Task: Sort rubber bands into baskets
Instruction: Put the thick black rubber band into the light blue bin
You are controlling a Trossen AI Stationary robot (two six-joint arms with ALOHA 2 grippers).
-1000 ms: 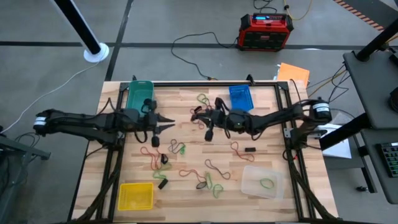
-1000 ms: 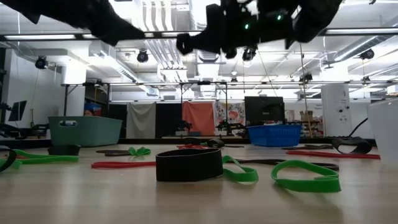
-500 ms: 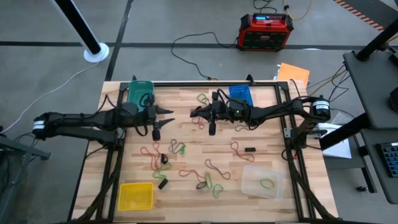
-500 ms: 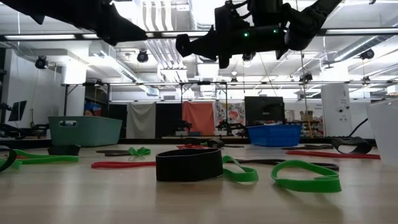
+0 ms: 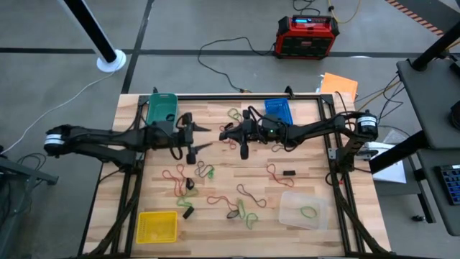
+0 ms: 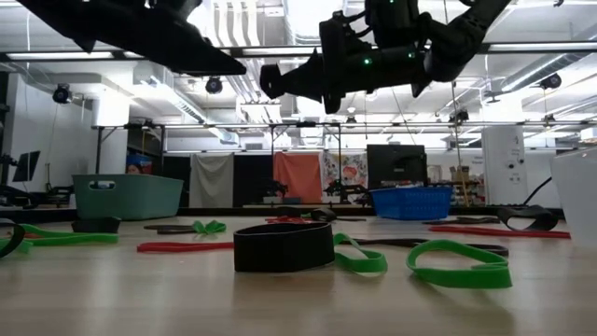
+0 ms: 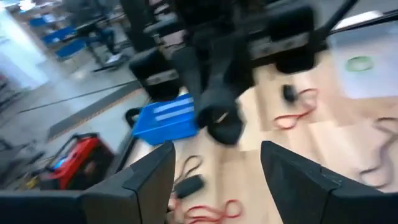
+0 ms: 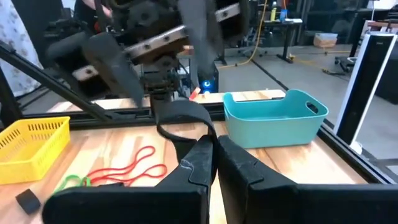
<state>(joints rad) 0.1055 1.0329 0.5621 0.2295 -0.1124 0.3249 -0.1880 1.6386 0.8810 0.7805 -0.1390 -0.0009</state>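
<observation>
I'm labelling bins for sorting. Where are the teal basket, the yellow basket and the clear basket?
teal basket (image 5: 161,108): high view, inside floor.
yellow basket (image 5: 157,226): high view, middle of its mesh floor.
clear basket (image 5: 291,211): high view, bare floor left of the green band.

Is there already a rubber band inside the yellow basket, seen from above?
No, the yellow basket shows only its bare mesh floor, while a green rubber band lies in the clear basket.

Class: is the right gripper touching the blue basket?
Apart. The high view shows the right gripper over a red rubber band on the table, with open wood between it and the blue basket.
</observation>
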